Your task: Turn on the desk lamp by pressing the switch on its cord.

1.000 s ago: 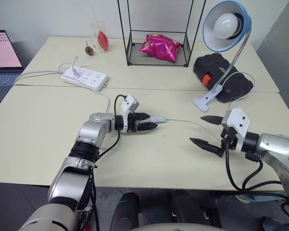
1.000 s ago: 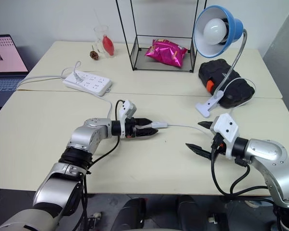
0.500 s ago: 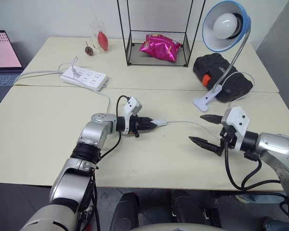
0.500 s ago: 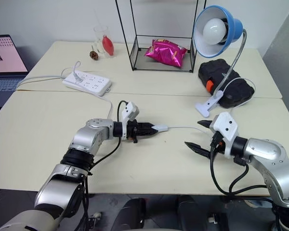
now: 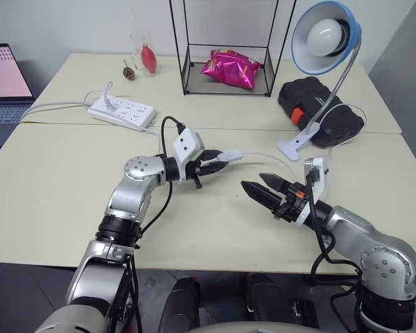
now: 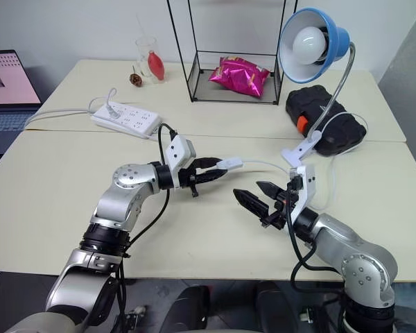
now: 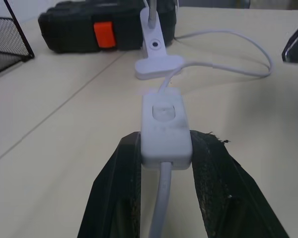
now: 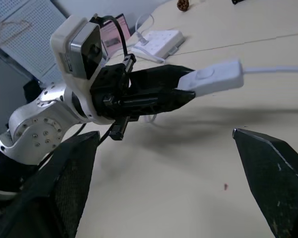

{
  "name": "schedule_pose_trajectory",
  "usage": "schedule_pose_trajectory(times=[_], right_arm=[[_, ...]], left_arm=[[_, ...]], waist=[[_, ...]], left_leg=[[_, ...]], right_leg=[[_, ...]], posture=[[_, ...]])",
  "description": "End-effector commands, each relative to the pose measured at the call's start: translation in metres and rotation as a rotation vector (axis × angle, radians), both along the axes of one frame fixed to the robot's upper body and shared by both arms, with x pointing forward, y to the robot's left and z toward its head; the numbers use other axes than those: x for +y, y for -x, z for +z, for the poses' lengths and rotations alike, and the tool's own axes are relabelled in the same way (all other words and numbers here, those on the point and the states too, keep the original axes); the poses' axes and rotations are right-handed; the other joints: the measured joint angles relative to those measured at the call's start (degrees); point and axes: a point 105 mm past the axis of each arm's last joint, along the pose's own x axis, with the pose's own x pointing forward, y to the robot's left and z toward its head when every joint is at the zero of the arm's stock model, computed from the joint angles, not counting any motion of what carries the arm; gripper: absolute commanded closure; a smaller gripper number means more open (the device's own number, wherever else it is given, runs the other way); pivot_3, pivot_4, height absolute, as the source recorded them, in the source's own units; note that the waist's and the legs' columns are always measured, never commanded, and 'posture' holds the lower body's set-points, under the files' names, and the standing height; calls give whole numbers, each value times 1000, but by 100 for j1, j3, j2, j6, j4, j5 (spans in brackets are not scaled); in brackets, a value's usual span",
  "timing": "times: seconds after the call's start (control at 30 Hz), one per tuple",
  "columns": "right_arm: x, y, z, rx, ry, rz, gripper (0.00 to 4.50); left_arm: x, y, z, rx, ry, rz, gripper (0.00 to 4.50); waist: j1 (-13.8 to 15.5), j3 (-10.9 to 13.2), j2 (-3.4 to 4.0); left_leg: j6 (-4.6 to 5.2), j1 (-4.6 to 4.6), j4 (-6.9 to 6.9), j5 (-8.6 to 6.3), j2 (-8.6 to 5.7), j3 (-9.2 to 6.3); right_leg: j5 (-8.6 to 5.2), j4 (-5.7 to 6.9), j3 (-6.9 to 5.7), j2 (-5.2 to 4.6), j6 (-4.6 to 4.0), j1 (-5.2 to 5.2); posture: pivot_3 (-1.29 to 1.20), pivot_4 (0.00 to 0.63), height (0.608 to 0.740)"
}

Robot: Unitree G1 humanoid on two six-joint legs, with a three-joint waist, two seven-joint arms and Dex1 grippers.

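Observation:
The desk lamp (image 5: 326, 38) stands at the back right with its blue shade and white bulb, clamp base (image 5: 291, 147) on the table. Its thin white cord (image 5: 270, 156) runs from near the base to the switch (image 5: 229, 155), a small white oblong held above the table. My left gripper (image 5: 216, 161) is shut on the switch (image 7: 166, 131), one finger on each long side, button face showing. To its right, a short way off, my right gripper (image 5: 253, 181) stands open, its tips pointing toward the switch (image 8: 213, 78), nothing between its fingers (image 8: 268, 168).
A white power strip (image 5: 122, 112) with a thick cable lies at the back left. A black case (image 5: 319, 104) sits behind the clamp. A wire rack (image 5: 187, 69) holds a pink bag (image 5: 229, 68). A laptop (image 5: 3, 76) is at the far left.
My left gripper closed on the switch, rolled and lifted it off the table. My right gripper swung left toward the switch and rolled, staying open.

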Motion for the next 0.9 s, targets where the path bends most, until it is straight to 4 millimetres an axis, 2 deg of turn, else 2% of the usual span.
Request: schedule_pose_trajectory(times=[0.03,0.17,0.3,0.6,0.9], right_arm=[[16,-8,0,112,-155,-21,0],[31,-22,6,198,-304,-38,0],[37,-33,8,261,-393,-55,0],[45,-47,12,309,-461,-67,0],[50,-52,12,336,-477,-54,0]], left_arm=[[-3,7,21,-60,25,-14,3415],[-6,11,26,-45,34,-14,3415],[-6,15,29,-19,33,-4,3415],[-4,17,33,29,-14,57,3415],[-6,22,35,35,-20,60,3415]], waist=[[-2,1,1],[-22,1,3],[-55,1,2],[-100,1,3],[-109,2,3]], left_leg=[[0,-1,0,0,-2,1],[0,0,-1,0,4,2],[1,-3,-2,0,4,2],[1,-11,-9,0,4,5],[1,-11,-10,0,4,6]], right_leg=[[0,1,0,0,0,-2],[-1,7,3,7,-2,-7],[-2,11,4,8,-4,-15],[-3,13,5,8,-6,-28],[-4,13,5,9,-6,-29]], posture=[[0,150,740],[0,150,740],[0,150,740],[0,150,740],[0,150,740]])
